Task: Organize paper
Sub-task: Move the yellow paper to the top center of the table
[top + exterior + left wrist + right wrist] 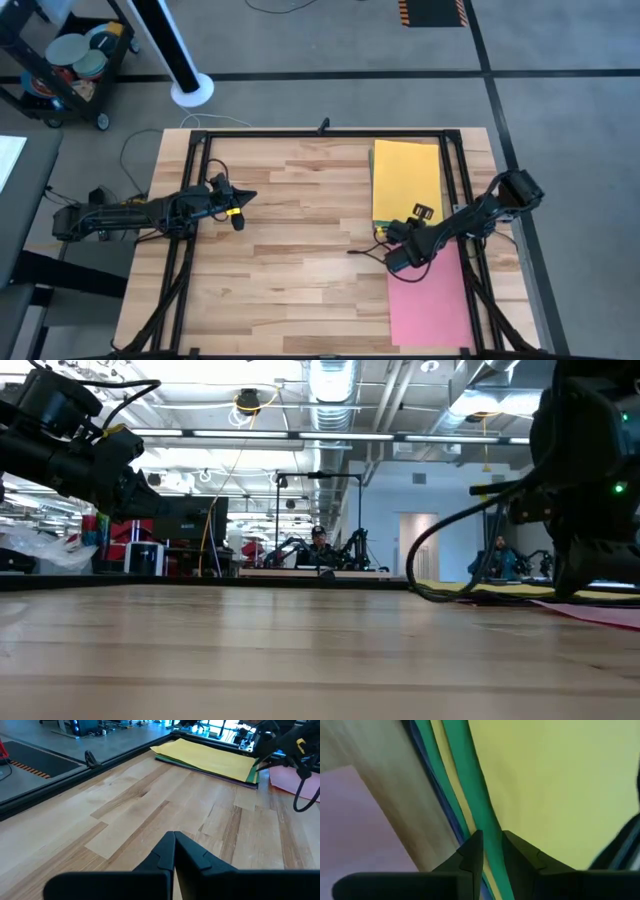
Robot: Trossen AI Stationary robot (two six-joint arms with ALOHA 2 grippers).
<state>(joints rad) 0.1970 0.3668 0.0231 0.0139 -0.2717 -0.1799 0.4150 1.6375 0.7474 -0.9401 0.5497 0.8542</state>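
A stack of paper (pixel 408 180) with a yellow sheet on top lies flat at the table's far right. Green, yellow and purple edges (pixel 470 795) fan out along its side. A single pink sheet (pixel 428 300) lies flat on the wood nearer the front edge. My right gripper (pixel 398 258) tips down over the stack's near left corner. Its fingers are slightly open, and the green edge shows in the gap (pixel 492 837). My left gripper (pixel 243 197) is shut and hovers over bare wood at the table's left, touching nothing. My right gripper comes at the stack's fanned edge (pixel 487 827) slanting down from the table's right. I cannot tell whether its fingertips touch the paper. The sheets lie flat on the table.
Black frame rails (pixel 197 210) run along the table's left, right and far sides. A dark cable (pixel 365 252) trails on the wood beside my right gripper. Bare wood spans the table's middle (pixel 310 230). A cart (pixel 70 60) and a white post base (pixel 190 92) stand beyond the far left.
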